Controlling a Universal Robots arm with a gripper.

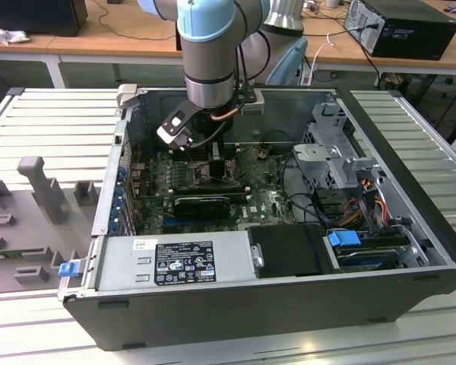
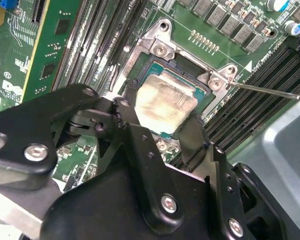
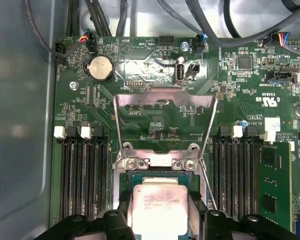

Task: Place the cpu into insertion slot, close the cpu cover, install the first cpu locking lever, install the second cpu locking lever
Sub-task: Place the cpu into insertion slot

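On the exterior view's left: grey ribbed tabletop (image 1: pixel 53 114) with grey fixture blocks (image 1: pixel 39 186) on it. Middle: open computer case (image 1: pixel 213 304) on the tabletop, arm (image 1: pixel 209 61) reaching down into it over the green motherboard (image 1: pixel 266 201). Exterior view's right, inside the case: silvery drive cage (image 1: pixel 334 156) and coloured cables (image 1: pixel 372 201).

Second wrist view, left to right: long narrow memory slots (image 2: pixel 97 55), then the black hand (image 2: pixel 160 114). Its fingers (image 2: pixel 126 112) sit on opposite edges of the cpu (image 2: pixel 165 100) and are clamped on it. The cpu is a small flat square with a pale silvery-beige face, dull and smudged, and a thin teal edge shows around the lid. It sits square over the insertion slot (image 2: pixel 157 47), inside the slot's silvery metal rim, with the dark centre showing past the chip's far edge. Possibly it is already resting in the socket; the fingers hide the contact, so I cannot tell. A thin locking lever (image 2: pixel 270 92) runs as a bare metal rod from the socket's corner out toward the grey case wall, not latched.

First wrist view, left to right: round coin cell (image 3: pixel 101 67) on the board, then the cpu cover (image 3: pixel 165 98). The cover is a thin silvery frame, swung open and standing up off the socket, with green board visible through its square cut-out. The chip lies just below the hinge end of the cover, between the two black fingers. More memory slots flank the socket on both sides.
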